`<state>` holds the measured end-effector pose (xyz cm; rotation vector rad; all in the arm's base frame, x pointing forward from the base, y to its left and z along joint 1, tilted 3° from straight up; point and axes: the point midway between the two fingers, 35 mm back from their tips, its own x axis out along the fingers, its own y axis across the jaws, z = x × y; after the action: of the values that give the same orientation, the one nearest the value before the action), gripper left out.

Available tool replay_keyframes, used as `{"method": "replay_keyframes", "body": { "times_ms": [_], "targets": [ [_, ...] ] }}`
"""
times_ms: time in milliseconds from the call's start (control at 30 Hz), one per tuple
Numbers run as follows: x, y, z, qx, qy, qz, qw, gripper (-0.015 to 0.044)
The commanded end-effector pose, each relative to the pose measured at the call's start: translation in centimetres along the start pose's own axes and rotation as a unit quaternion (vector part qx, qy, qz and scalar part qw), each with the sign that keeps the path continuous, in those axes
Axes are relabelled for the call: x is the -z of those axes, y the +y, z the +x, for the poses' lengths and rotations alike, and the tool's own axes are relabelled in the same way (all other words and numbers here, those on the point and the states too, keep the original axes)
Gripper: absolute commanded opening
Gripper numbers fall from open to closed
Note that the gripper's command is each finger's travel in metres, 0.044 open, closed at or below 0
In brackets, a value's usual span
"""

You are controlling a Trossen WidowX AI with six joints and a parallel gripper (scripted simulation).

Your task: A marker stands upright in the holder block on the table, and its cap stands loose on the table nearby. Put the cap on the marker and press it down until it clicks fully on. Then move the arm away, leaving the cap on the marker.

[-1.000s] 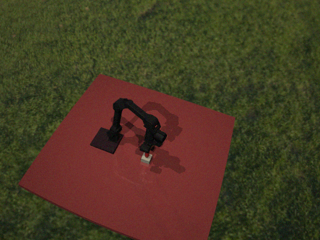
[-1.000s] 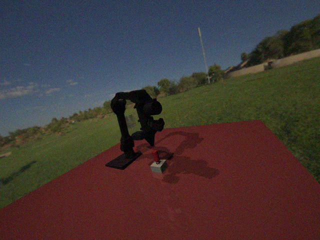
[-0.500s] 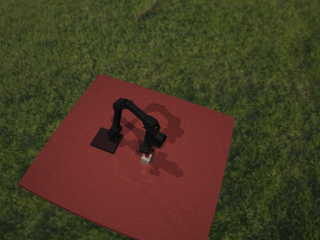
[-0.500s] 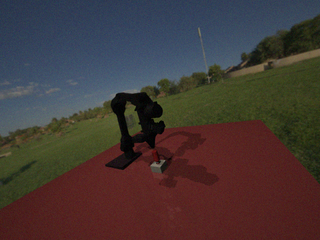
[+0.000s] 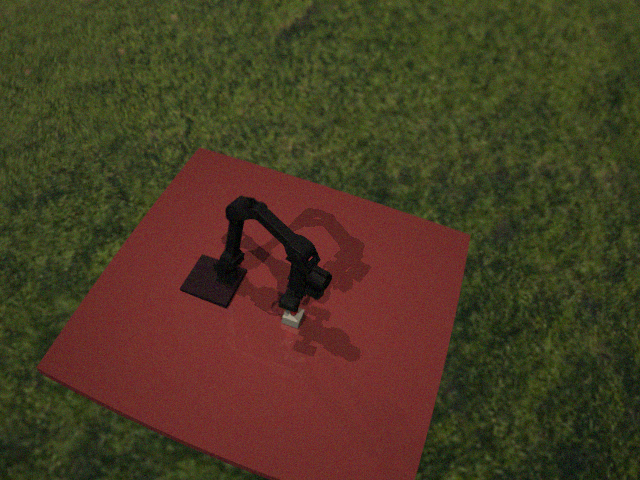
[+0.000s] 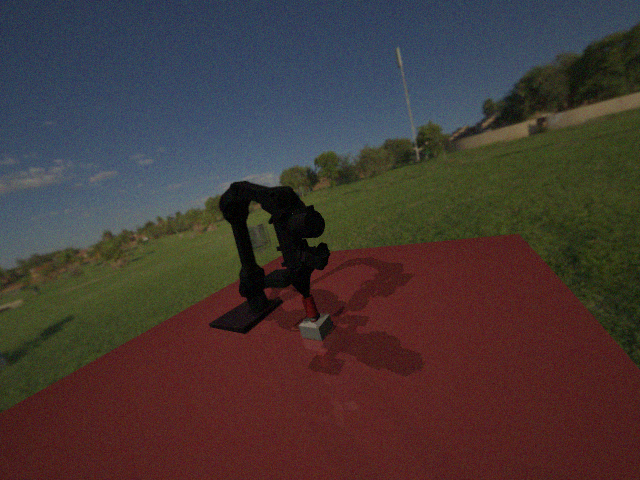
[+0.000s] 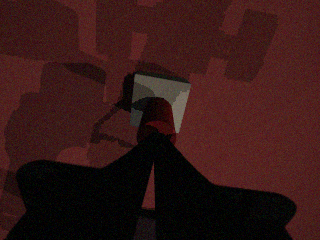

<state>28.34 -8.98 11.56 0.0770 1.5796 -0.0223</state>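
Observation:
The pale grey holder block (image 5: 292,321) (image 6: 313,330) (image 7: 180,97) sits on the red table (image 5: 155,361) (image 6: 217,408). The red cap (image 6: 310,306) (image 7: 158,113) stands over the marker in the block, close to upright. The marker is hidden under it, and I cannot tell how fully the cap is seated. My black gripper (image 6: 308,295) (image 7: 158,136) points down with its fingertips together and nothing between them. The tips are at the top of the cap and seem to touch it. In the top view the arm hides most of the cap.
The arm's dark base plate (image 5: 209,283) (image 6: 240,320) stands on the table beyond the block. The arm arches from it over to the block. Shadows of the arm fall across the table around the block. Grass surrounds the table.

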Motion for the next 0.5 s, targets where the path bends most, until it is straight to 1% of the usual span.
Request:
{"method": "replay_keyframes", "body": {
  "times_ms": [0,367,467],
  "targets": [
    [0.1,0.0,0.8,0.000,0.002,-0.002,1.000,0.0000],
    [-0.3,-0.1,0.1,0.001,-0.006,-0.001,1.000,0.0000],
    [-0.6,-0.1,-2.5,0.001,-0.005,-0.001,1.000,0.0000]
  ]
}}
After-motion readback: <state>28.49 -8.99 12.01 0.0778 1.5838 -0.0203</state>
